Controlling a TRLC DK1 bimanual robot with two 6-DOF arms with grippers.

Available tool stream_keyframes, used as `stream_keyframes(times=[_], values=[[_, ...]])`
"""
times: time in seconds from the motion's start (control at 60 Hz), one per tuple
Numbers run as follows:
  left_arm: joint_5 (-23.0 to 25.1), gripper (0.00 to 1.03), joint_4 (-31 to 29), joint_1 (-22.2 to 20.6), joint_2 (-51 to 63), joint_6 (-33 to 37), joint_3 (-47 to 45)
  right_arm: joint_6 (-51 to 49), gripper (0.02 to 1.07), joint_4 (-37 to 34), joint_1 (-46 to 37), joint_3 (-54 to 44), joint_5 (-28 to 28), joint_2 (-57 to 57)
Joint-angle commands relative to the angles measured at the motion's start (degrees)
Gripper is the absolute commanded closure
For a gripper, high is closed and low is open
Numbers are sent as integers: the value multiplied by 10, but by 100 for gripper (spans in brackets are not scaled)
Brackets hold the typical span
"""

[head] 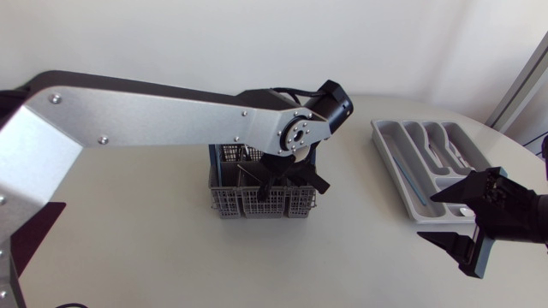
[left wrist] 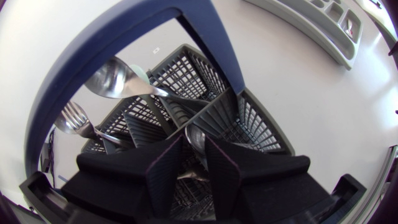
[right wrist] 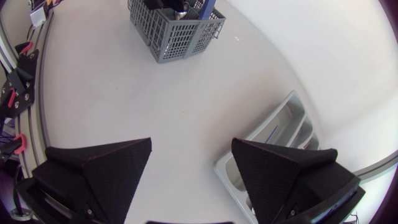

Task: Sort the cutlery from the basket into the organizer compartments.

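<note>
Head view: found most of basket (head: 248, 202) covered by left arm (head: 171, 115); could not see contents from there. Could not tell whether left end effector (left wrist: 193, 140) pinched anything or stood free, with contact hidden down among the cells. Noted only a bright metal piece (left wrist: 195, 149) right at its tip, kind not made out. Could not make out what lay in organizer (head: 387, 154) compartments either: too small in head view, and partly cut off by right end effector (right wrist: 191, 142) in its own wrist view.

Basket: logged as grey mesh, several cells, blue handle (left wrist: 208, 43) arched over, near middle of surface (head: 154, 248). Found left end effector down inside, under the handle. Recorded spoon (left wrist: 115, 78), bowl up, and fork (left wrist: 71, 118), tines up, standing off to one side of it; could not say which cells.

Organizer: logged as grey tray with long compartments, well apart from basket, on right side of surface.

Found right end effector spread wide, gripping nothing, near organizer's near end. Saw only bare surface between it and basket.
</note>
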Motion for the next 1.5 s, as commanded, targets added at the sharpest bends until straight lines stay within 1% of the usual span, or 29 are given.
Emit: stream_keyframes(times=[0.0, 0.267, 0.3, 0.5, 0.533, 0.6, 0.867, 0.95, 1.1, 1.133, 1.367, 1.483], values=[[-9, 82, 0, -6, 18, -14, 16, 10, 14, -8, 6, -16, 3, -7], [-16, 84, 8, -6, 22, -12, 16, 10, 14, -17, 12, -19, 4, -19], [-19, 87, 12, -7, 21, -11, 14, 10, 14, -17, 12, -20, 4, -20], [-30, 94, 36, -17, 14, 5, -4, 9, 14, -16, 15, -26, 9, -25], [-30, 98, 42, -18, 9, 8, -8, 9, 14, -16, 15, -26, 9, -25], [-30, 100, 52, -19, 3, 11, -17, 9, 14, -16, 15, -27, 9, -26], [-30, 100, 56, -19, -4, 14, -28, 8, 14, -16, 15, -36, 10, -34], [-30, 100, 60, -23, -22, 21, -41, 8, 14, -16, 18, -40, 10, -37], [-37, 100, 112, -37, -79, 54, -105, 10, 14, -16, 26, -43, 10, -43], [-40, 100, 134, -45, -99, 65, -127, 11, 14, -17, 28, -45, 10, -46], [-83, 100, 230, -84, -174, 126, -202, 46, 14, -18, 64, -47, 10, -76], [-100, 100, 266, -99, -210, 155, -228, 73, 14, -18, 87, -47, 9, -102]])
